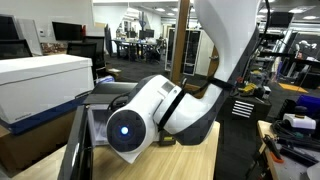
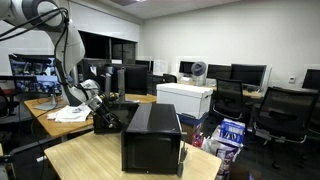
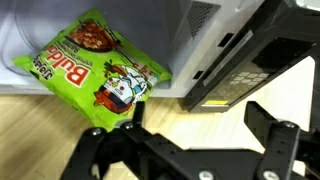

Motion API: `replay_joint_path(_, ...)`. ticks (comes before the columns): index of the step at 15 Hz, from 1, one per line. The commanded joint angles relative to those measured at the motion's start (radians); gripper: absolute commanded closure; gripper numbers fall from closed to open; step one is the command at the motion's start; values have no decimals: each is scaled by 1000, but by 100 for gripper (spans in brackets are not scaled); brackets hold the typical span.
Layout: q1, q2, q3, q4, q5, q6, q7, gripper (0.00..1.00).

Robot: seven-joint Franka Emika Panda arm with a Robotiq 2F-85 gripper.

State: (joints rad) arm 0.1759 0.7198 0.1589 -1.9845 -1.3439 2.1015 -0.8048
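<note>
In the wrist view a green instant-noodle packet [image 3: 100, 60] lies flat on a white floor inside what looks like an opened appliance. My gripper [image 3: 200, 125] is open just in front of the packet, over the wooden tabletop [image 3: 175, 105]. Nothing is between its black fingers [image 3: 270, 128], and the left one's tip is close to the packet's near edge. A dark control panel [image 3: 250, 55] is on the right. In an exterior view the gripper [image 2: 96, 101] hovers beside the black microwave [image 2: 152, 138]. The arm's joint [image 1: 150, 112] fills the close exterior view.
A white box [image 2: 185, 98] stands behind the microwave, and also shows in an exterior view [image 1: 40, 82]. Monitors [image 2: 245, 73] and office chairs [image 2: 285, 110] line the back. Papers [image 2: 70, 113] lie on the desk near the arm.
</note>
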Motion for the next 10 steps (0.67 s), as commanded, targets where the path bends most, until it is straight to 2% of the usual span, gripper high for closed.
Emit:
replay_joint_path(1,-50,-78,61,-53,170,-36,-237,0)
replay_joint_path(6,-75,-108,95,-10,438,-149,-557,0)
replay_joint_path(10,-74,-110,85,34,566,-231,-713,0)
